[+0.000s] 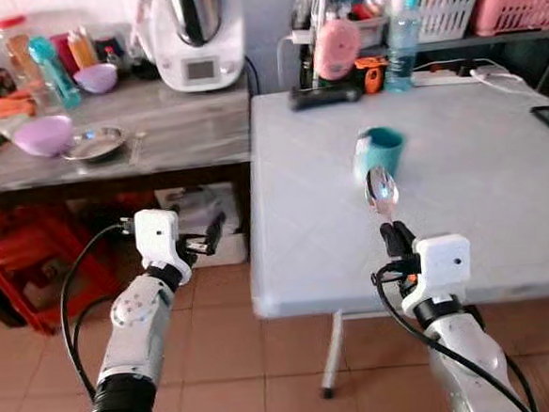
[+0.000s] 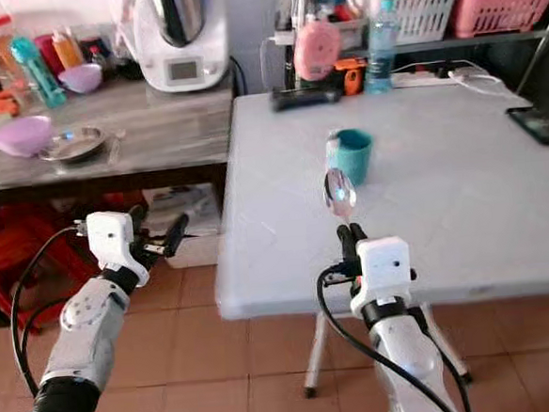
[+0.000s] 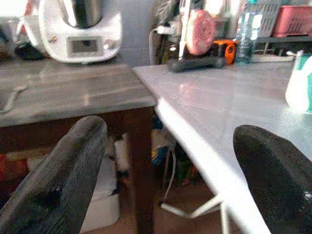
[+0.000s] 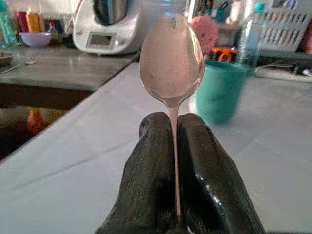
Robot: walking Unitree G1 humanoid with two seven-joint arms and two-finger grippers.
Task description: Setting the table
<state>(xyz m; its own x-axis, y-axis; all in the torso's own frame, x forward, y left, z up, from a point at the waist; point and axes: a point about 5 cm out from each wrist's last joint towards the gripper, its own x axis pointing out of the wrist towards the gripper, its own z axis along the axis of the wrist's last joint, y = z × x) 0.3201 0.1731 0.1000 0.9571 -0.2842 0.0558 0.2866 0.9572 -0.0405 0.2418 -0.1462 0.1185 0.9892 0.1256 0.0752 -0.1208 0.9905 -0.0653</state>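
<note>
Right pincer [image 1: 396, 238] was clenched on the spoon [image 1: 381, 192] handle, bowl pointing up and ahead, likely so it could be laid flat on the white counter [image 1: 481, 201]. Teal cup [image 1: 381, 151] stood just beyond it. Left pincer [image 1: 208, 237] hung released, idle off the counter edge.

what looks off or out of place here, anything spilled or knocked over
Nothing looks spilled or tipped. The teal cup stands upright on the white table, and the right claw pinches a spoon by its handle, bowl upward. The left claw hangs open beside the table, holding nothing.
</note>
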